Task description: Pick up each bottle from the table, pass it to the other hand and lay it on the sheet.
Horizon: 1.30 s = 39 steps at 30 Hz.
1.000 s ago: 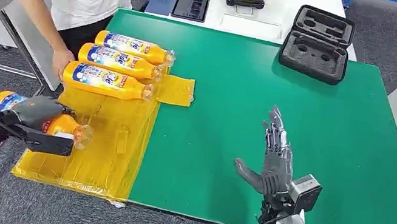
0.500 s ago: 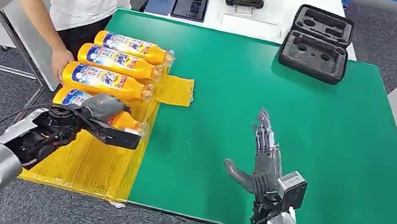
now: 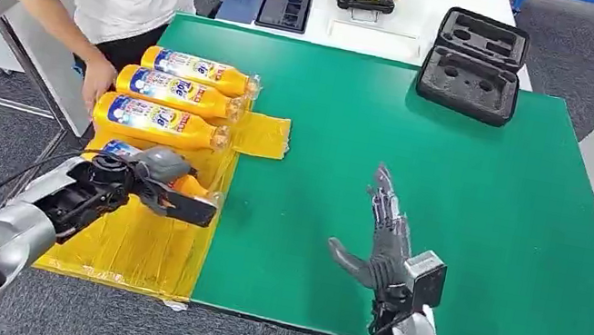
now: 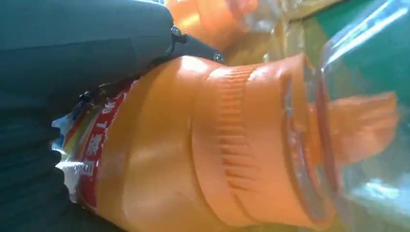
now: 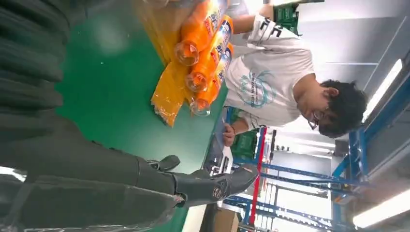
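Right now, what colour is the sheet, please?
Translucent yellow sheet, clearest in the head view.

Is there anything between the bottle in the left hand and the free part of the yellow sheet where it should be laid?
Nothing visible blocks it. The left hand holds the bottle over the yellow sheet, beside the three laid bottles; the sheet nearer the robot is bare. The person's hand is at the sheet's left edge.

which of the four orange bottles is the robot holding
The bottle nearest the robot, at the near end of the row on the yellow sheet. The left hand grips it; the other three lie free beyond it.
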Available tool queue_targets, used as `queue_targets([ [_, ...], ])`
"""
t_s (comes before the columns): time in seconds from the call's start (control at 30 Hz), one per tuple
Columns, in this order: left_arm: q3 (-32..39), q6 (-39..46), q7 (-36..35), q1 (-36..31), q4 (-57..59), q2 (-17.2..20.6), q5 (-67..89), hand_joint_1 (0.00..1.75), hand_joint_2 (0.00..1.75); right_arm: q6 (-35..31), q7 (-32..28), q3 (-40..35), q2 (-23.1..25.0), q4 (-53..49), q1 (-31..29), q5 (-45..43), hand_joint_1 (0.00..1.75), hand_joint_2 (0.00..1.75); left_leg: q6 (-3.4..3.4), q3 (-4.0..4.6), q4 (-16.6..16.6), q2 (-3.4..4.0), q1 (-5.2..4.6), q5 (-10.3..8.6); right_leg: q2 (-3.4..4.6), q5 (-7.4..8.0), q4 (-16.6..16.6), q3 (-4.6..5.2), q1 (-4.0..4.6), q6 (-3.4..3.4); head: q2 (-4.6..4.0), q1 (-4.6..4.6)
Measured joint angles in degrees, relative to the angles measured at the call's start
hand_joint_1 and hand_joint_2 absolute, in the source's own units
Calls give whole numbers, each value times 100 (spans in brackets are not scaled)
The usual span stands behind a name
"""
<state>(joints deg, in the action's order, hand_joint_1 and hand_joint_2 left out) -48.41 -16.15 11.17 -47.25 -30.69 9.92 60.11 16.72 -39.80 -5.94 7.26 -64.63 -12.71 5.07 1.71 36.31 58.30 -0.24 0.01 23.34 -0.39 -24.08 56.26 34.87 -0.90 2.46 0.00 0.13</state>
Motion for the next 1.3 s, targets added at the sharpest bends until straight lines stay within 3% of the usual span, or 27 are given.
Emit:
queue_targets([
  [0.23, -2, -100, -17, -139, 229, 20, -4, 175, 175, -63, 0, -11, 0, 135, -73, 2, 0, 175, -1, 0, 0, 0, 5, -1, 0, -1, 2, 0, 4, 0, 0, 0],
  [0.27, -2, -153, 9, -159, 254, 22, -13, 161, 175, -66, 0, -11, 0, 151, -73, -9, 0, 175, -1, 0, 0, 0, 5, -1, 0, -1, 2, 0, 5, 0, 0, 0],
  [0.47, -4, -510, 271, -279, 378, 98, -114, 133, 175, -79, -2, -42, 4, 227, -76, -57, 0, 175, -1, 0, 0, 0, 6, -1, -1, -1, 1, 0, 6, -1, 0, 0],
  [0.5, -4, -545, 291, -291, 392, 98, -133, 101, 175, -87, 0, -44, 7, 234, -77, -61, 0, 175, -1, 0, 0, 0, 6, -1, -1, -1, 1, 0, 6, -1, 0, 0],
  [0.53, -4, -560, 291, -297, 405, 98, -138, 56, 175, -98, -2, -46, 9, 238, -77, -63, 0, 175, -1, 0, 0, 0, 6, -1, -1, -1, 1, 0, 6, -1, 0, 0],
  [0.67, -2, -564, 284, -312, 457, 77, -190, 56, 175, -159, -2, -44, 24, 252, -77, -63, 0, 175, -1, -1, 0, -1, 5, -1, -2, -1, 1, -1, 5, -1, 0, 0],
  [0.7, -2, -564, 284, -314, 472, 66, -201, 35, 175, -175, -2, -44, 24, 252, -78, -63, 0, 175, -1, -1, 0, -2, 5, -1, -3, -1, 1, -2, 5, -1, 0, 0],
  [0.77, -2, -564, 284, -317, 488, 55, -227, 9, 175, -179, -2, -44, 37, 252, -78, -63, 0, 175, -1, -1, 0, -2, 5, -1, -2, -1, 1, -2, 5, -1, 0, 0],
  [0.87, -2, -573, 282, -328, 527, 31, -245, 0, 175, -188, -2, -44, 39, 254, -79, -63, 0, 175, -1, -2, 0, -1, 5, -2, -2, -1, 0, -2, 5, -1, 0, 0],
  [1.1, 0, -595, 286, -342, 571, -35, -269, 0, 175, -194, -2, -39, 39, 254, -79, -61, 0, 175, -5, -3, 0, -1, 5, -5, -2, 0, 1, -3, 5, -1, 0, 0],
  [1.13, 0, -595, 291, -344, 575, -46, -271, 0, 0, -194, -2, -39, 37, 254, -79, -61, 0, 175, -5, -2, 0, -2, 5, -5, -2, 0, 1, -3, 5, -1, 0, 0],
  [1.3, 0, -636, 304, -369, 604, -76, -321, 0, 0, -214, -2, -35, 37, 254, -79, -59, 0, 175, -5, -2, 0, -1, 5, -5, -2, 0, 0, -3, 5, -1, 0, 0],
])
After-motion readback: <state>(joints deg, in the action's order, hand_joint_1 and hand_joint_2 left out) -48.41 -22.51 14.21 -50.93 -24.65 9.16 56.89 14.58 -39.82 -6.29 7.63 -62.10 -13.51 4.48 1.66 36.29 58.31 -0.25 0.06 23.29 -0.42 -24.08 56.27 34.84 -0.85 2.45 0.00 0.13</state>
